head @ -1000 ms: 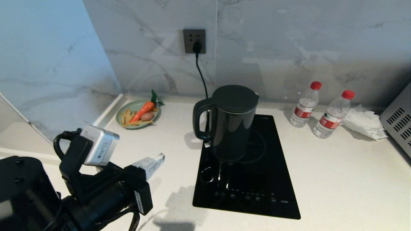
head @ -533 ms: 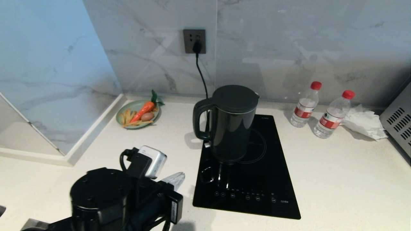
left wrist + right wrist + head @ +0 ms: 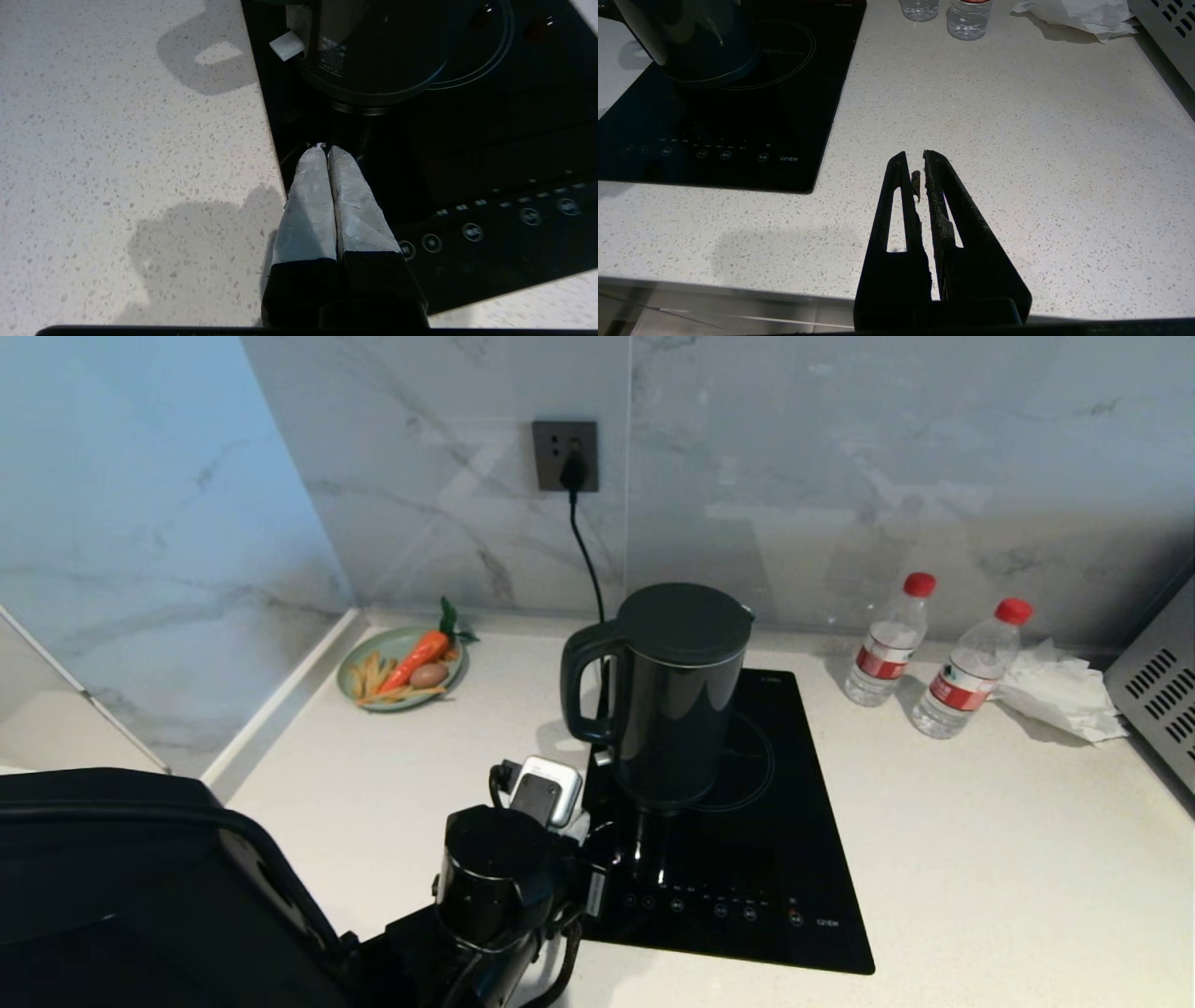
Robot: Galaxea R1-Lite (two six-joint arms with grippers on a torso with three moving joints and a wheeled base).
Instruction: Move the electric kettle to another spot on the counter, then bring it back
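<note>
Black electric kettle [image 3: 667,695] upright on the black cooktop [image 3: 738,868], toward the table's [image 3: 980,877] back edge. Left tool [image 3: 325,150] pressed shut, empty, over the cooktop's left edge, just short of the kettle base. Right tool [image 3: 916,163] nearly closed, seemingly empty. Green plate [image 3: 359,695] in the back-left corner holding carrot [image 3: 418,658], egg, fries.
</note>
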